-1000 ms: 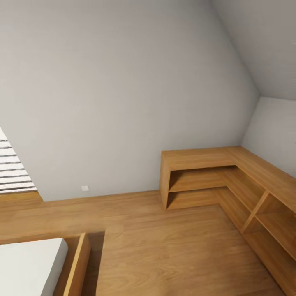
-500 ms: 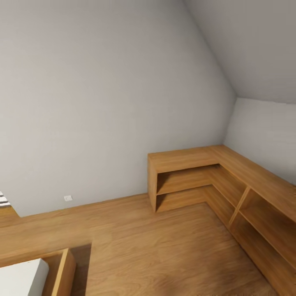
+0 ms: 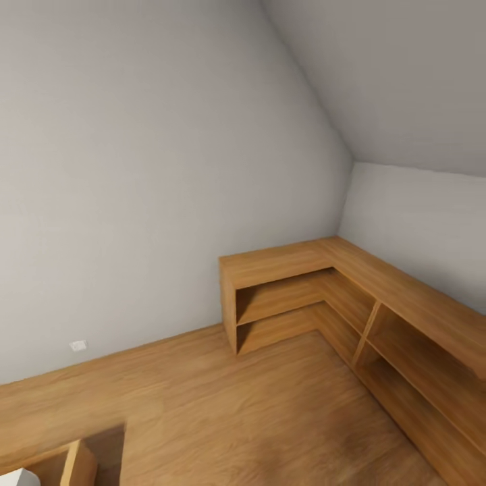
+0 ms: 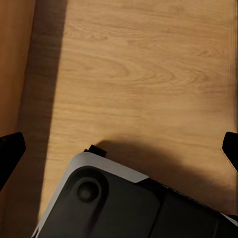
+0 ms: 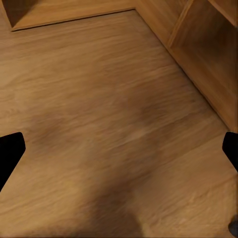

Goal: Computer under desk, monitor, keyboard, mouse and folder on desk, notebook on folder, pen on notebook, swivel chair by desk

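The desk, computer, monitor, keyboard, mouse, folder, notebook, pen and swivel chair are out of view. In the left wrist view my left gripper [image 4: 119, 148] hangs open over the wooden floor, its dark fingertips [image 4: 10, 148] far apart at the picture's edges. In the right wrist view my right gripper [image 5: 119, 148] is open too, with nothing between its fingertips [image 5: 10, 148], over bare floor beside a wooden shelf.
An L-shaped light-wood shelf unit [image 3: 324, 290] fills the room's corner under a sloped ceiling. A wooden bed frame corner [image 3: 74, 462] sits at lower left. A wall socket [image 3: 77, 345] is low on the grey wall. My grey-black base [image 4: 124, 203] lies under the left gripper.
The whole head view has swung right, so the camera moved: the shelf unit slid left in the picture, and the striped window and most of the bed left the frame.
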Controlling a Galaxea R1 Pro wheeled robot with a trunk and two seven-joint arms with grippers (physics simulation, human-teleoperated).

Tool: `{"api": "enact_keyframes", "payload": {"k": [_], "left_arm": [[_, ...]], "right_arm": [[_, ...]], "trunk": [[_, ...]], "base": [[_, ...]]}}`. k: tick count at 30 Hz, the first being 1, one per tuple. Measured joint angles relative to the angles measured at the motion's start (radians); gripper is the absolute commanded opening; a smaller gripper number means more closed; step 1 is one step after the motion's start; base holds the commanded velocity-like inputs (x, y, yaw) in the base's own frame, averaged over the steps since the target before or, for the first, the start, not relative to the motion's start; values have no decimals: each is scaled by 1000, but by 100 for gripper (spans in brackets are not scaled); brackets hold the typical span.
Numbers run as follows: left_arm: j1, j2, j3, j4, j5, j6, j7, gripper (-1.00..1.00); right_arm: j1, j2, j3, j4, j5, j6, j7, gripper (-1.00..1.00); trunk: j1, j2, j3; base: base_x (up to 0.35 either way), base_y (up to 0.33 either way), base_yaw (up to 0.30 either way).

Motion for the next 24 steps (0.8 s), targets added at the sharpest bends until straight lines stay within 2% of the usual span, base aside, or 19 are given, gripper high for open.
{"api": "enact_keyframes", "payload": {"k": [12, 24], "left_arm": [[0, 0, 1, 2, -17, 0, 0, 100], [0, 0, 1, 2, -20, 1, 0, 100]], "right_arm": [[0, 3, 0, 0, -1, 0, 0, 100], [0, 4, 0, 0, -1, -1, 0, 100]], "trunk": [[0, 0, 1], [0, 0, 13]], "base": [[329, 0, -45], [320, 18, -151]]}}
